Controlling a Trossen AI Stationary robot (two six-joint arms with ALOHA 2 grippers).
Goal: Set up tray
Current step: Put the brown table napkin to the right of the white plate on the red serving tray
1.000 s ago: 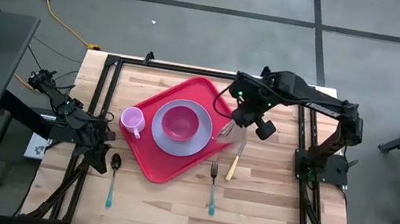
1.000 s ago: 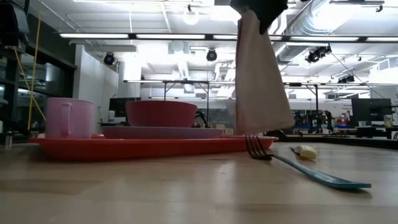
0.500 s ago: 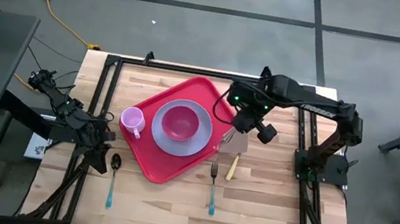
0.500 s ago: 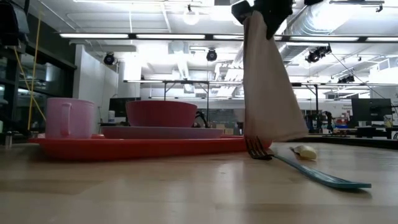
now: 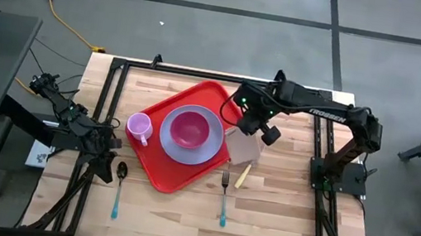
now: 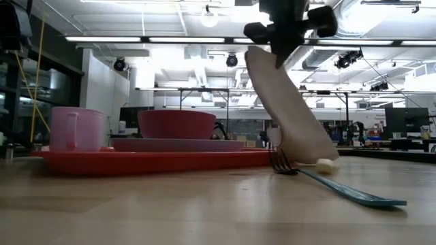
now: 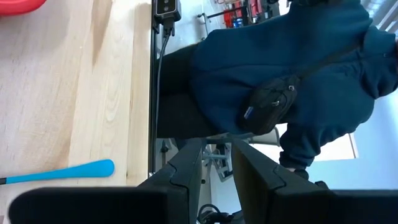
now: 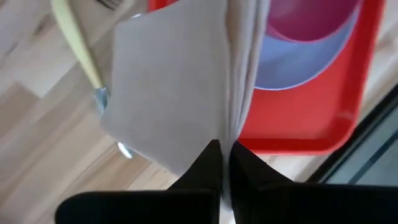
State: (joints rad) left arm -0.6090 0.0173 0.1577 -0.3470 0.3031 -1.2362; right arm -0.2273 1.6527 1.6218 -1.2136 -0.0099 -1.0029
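The red tray [image 5: 155, 162] lies mid-table and carries a lavender plate [image 5: 169, 141], a pink bowl [image 5: 190, 130] and a pink cup [image 5: 139, 128]. My right gripper [image 5: 245, 132] hangs over the tray's right edge, shut on a beige napkin [image 5: 241, 148]. A yellow-handled knife [image 5: 242, 175] lies partly under the napkin. The fork [image 5: 224, 195] and the spoon [image 5: 118, 188] rest flat on the wood. My left gripper [image 7: 216, 163] is parked just inside the table's left edge, its fingers a narrow gap apart. My right gripper pinches the napkin's gathered top edge [image 8: 232, 132] between its two fingers, coming from above and pointing down. Several folded layers bunch at the fingers. The napkin [image 6: 289, 112] hangs slanted below them, and its lower end [image 6: 315, 159] touches the table by the knife.
The fork's tines [image 6: 281, 162] point at the tray's right corner. Bare wood lies along the table's near edge [image 5: 260, 234] and right of the knife. A person in a dark blue top [image 7: 280, 74] stands beyond the table's near edge.
My right gripper has moved down and toward the tray and has turned about, staying shut on the napkin. The napkin hung clear of the table; now its lower end rests on the wood over the knife's blade, and the cloth leans aslant.
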